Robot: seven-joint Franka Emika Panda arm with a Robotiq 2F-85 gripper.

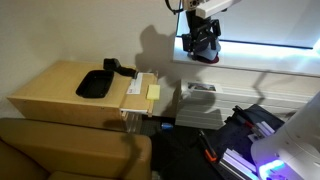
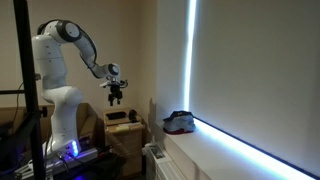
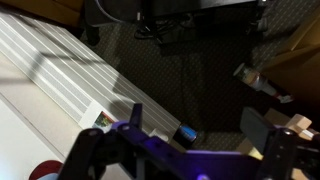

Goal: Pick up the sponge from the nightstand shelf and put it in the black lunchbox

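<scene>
Fingers (image 3: 280,150) spread apart, nothing between them; the wrist view shows dark carpet and a white ribbed panel below. Gripper (image 1: 203,42) hangs high, well apart from the nightstand. Sponge (image 1: 152,91) lies flat on the nightstand shelf (image 1: 140,103), just beside a white paper sheet (image 1: 134,88). Black lunchbox (image 1: 95,84) sits farther off on the main top, small black gadget (image 1: 116,68) behind it. Step, as judged: the reach, grasp not yet begun. Next move calls for crossing to the shelf, descending, and straddling the sponge. Count: one sponge, one lunchbox, one gadget, two fingers.
</scene>
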